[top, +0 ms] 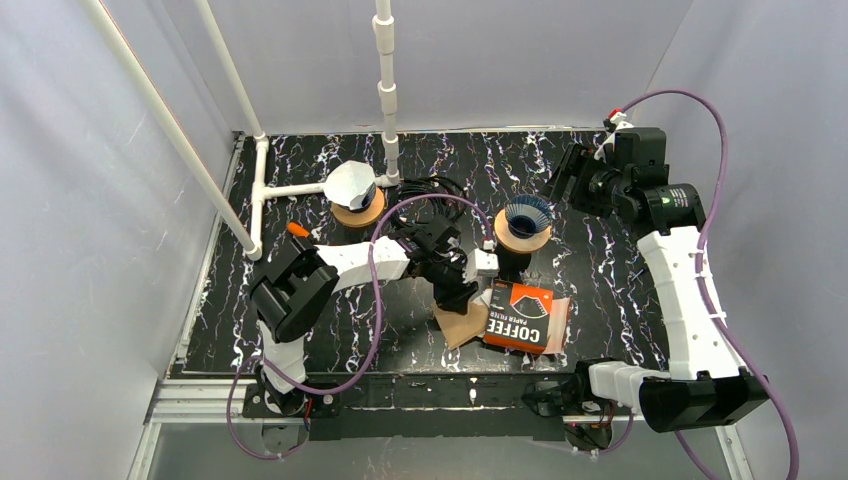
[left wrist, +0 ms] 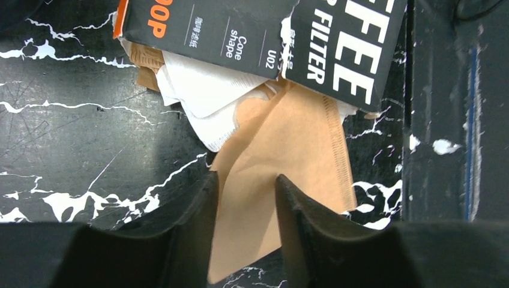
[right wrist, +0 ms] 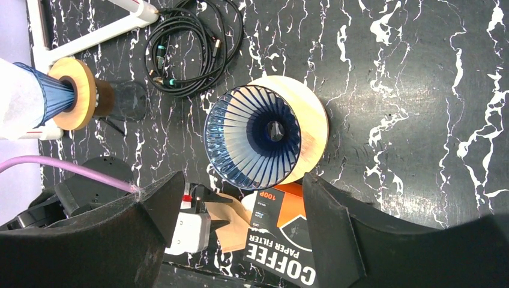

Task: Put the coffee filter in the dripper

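Note:
A brown paper coffee filter [left wrist: 288, 138] lies on the black marbled table, sticking out of the torn filter package [left wrist: 252, 30]. My left gripper [left wrist: 245, 180] is closing, low over the filter, one finger on each side of its near corner. In the top view the left gripper [top: 462, 300] sits just left of the package [top: 525, 318]. The blue ribbed dripper [top: 527, 215] on its wooden ring stands behind the package and holds nothing. My right gripper [right wrist: 240, 177] is open and empty, raised above the dripper [right wrist: 253, 144] at the back right.
White filters [left wrist: 204, 90] also spill from the package. A second dripper with a white filter in it [top: 352, 185] stands at the back left. A coiled black cable [top: 440, 190] lies between the two drippers. A white pipe frame [top: 387, 90] rises at the back.

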